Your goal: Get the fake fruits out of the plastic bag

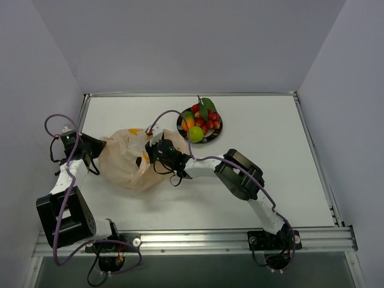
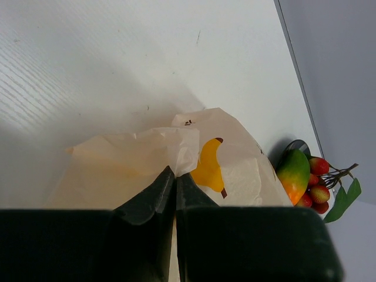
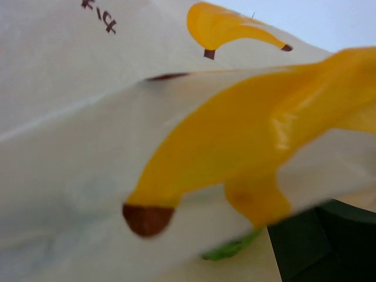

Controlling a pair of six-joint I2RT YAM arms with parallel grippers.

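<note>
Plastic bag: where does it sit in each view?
Top external: the plastic bag lies left of centre on the table.
Left wrist: the bag is at lower centre.
Right wrist: the bag fills nearly the whole frame, very close.
Shared landmark: the yellow banana print on the bag.

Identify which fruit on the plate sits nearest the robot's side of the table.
The round lime-green ball, at the plate's front rim; the mango and red berries lie farther back.

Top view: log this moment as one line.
left gripper shut on plastic bag | right gripper at bag, jaws unclear | mango, red berries, lime-green ball on plate
</note>
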